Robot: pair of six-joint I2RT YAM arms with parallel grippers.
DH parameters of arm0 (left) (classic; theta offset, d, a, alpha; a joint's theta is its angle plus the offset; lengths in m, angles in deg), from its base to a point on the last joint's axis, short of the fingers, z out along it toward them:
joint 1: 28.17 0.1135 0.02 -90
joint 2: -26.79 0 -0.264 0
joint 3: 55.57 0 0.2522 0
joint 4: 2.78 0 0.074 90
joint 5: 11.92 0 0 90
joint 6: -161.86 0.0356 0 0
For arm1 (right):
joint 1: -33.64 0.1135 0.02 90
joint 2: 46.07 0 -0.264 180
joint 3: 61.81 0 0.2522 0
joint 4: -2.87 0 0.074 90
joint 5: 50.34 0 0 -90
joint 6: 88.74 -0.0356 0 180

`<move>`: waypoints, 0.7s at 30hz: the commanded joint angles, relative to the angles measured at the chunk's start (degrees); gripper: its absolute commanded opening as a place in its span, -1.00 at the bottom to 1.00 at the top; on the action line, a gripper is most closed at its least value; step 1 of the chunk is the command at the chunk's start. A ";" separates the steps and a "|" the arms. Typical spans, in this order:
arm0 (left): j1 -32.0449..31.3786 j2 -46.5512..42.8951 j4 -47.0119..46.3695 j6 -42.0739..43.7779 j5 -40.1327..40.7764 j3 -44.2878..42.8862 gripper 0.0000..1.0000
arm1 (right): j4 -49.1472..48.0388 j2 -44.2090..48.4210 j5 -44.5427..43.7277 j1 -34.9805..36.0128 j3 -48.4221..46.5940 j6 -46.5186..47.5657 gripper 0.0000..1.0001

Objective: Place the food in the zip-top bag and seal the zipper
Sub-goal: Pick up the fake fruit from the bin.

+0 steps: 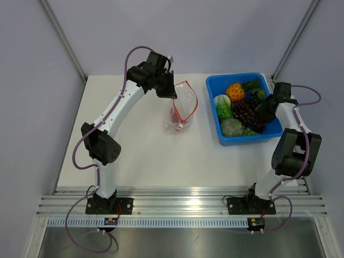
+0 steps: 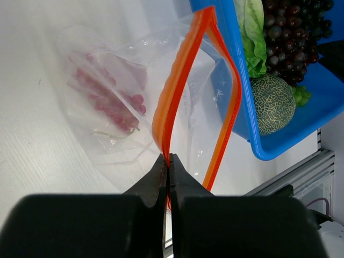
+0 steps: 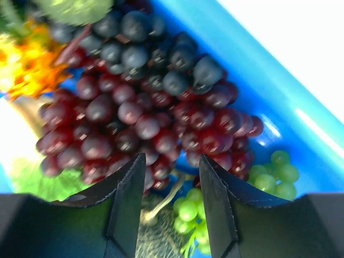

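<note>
**Left jaws pinch the zipper, right jaws part open over the grapes**

Over on the left, the left arm (image 1: 121, 105) reaches to the far middle of the bench (image 1: 140, 156), and its jaws are clenched tight on the zipper (image 2: 171, 97), right at one end of that orange-red strip. The zip-top bag (image 1: 180, 110) hangs from that grip with its lower end down on the bench, just left of the blue bin (image 1: 236, 141). Its mouth gapes open, the two halves of the strip bowed well apart. Inside the clear plastic there's a pinkish-red grape bunch (image 2: 110, 102) lying low in the pouch.

Now to the right side: the right arm (image 1: 293, 115) bends in over the bin, jaws released, fingers part open just above the dark purple grapes (image 3: 140, 107). Whether the tips touch the bunch, I can't tell from here. Small green grapes (image 3: 279, 172) sit beside the purple ones against the bin wall. Also in the bin are a netted green melon (image 2: 274, 102) at the near end, a leafy lettuce piece (image 2: 250, 32) to its far side, and an orange fruit (image 1: 235, 91) towards the far end.
</note>
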 commanded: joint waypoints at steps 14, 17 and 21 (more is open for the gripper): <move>0.14 -2.03 -2.30 2.02 -1.65 -0.71 -1.00 | 1.12 -7.84 -8.69 0.09 -4.62 8.38 0.13; 0.14 -1.85 -2.56 1.75 -1.74 -0.62 -1.00 | 0.77 -8.80 -7.82 0.09 -4.79 8.82 0.13; 0.05 -2.29 -2.91 1.49 -1.92 0.25 -1.00 | 0.60 -9.60 -6.23 0.09 -5.06 8.65 -0.15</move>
